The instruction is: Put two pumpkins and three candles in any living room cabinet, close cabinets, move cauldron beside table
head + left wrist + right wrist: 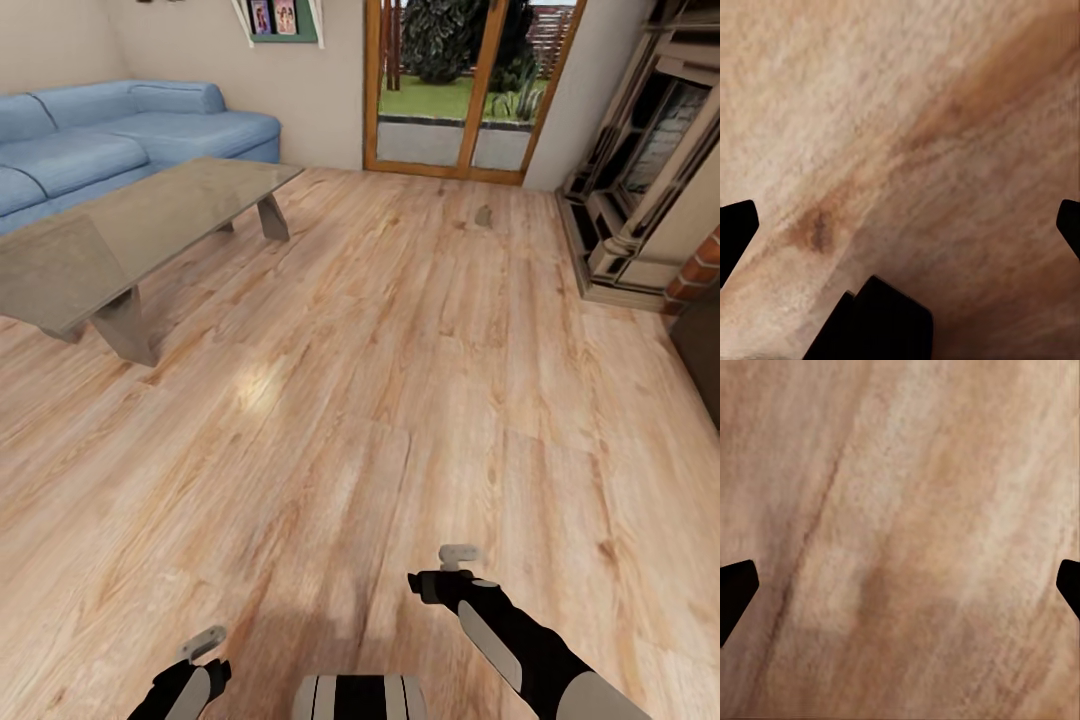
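Both end effectors, left (pixel 205 640) and right (pixel 452 568), hung spread and empty over the floor (pixel 380 400); searching meant steering right of the far-left table (pixel 150 225).

The coffee table (pixel 150 225) stands on the floor (pixel 400 420) at the room's left, with the sofa (pixel 110 135) just behind it along the far-left wall. The glass door (pixel 465 85) sits in the far wall, right of the sofa. The fireplace (pixel 650 170) lines the right wall. Both hands hang over the near floor, the left hand (pixel 200 645) left of the right hand (pixel 458 560).
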Robot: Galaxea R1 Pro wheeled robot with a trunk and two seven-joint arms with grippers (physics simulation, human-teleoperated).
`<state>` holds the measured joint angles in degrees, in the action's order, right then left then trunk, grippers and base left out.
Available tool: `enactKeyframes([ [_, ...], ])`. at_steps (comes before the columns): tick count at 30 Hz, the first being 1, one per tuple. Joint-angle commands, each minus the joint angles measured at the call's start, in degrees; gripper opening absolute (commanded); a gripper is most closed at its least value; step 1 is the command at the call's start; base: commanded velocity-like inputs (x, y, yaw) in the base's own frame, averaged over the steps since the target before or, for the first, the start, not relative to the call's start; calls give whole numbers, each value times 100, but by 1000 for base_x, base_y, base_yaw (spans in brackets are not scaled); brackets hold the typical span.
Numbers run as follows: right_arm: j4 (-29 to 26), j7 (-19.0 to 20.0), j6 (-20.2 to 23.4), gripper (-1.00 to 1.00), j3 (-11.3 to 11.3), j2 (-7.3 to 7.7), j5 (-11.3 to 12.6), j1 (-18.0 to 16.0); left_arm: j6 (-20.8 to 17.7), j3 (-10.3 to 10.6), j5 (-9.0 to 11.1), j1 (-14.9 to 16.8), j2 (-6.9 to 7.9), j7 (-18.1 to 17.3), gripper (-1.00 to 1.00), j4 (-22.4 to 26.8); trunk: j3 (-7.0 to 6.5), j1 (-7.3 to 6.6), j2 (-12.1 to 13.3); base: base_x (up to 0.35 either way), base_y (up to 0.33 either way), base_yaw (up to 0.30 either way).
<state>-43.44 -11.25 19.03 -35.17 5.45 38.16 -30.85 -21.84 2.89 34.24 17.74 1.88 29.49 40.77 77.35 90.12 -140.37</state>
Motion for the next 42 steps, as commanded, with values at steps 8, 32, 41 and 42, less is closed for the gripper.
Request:
enactKeyframes([
  [8,-15,-61,-143,100,-304,1,64,-5,-14,37,39,2,5,48,100,-69,-133,-177,320,0,0,32],
  [32,-6,-53,-154,100,-324,-17,69,-1,94,53,39,2,1,48,100,-156,-564,-704,1283,0,0,0],
  [41,-6,-53,-154,100,-324,-17,67,-3,109,60,41,2,-3,48,100,-170,-725,-902,1644,0,0,0],
  [42,-6,-53,-154,100,-324,-17,67,-3,109,61,40,2,-3,48,100,-175,-743,-924,1684,0,0,0],
])
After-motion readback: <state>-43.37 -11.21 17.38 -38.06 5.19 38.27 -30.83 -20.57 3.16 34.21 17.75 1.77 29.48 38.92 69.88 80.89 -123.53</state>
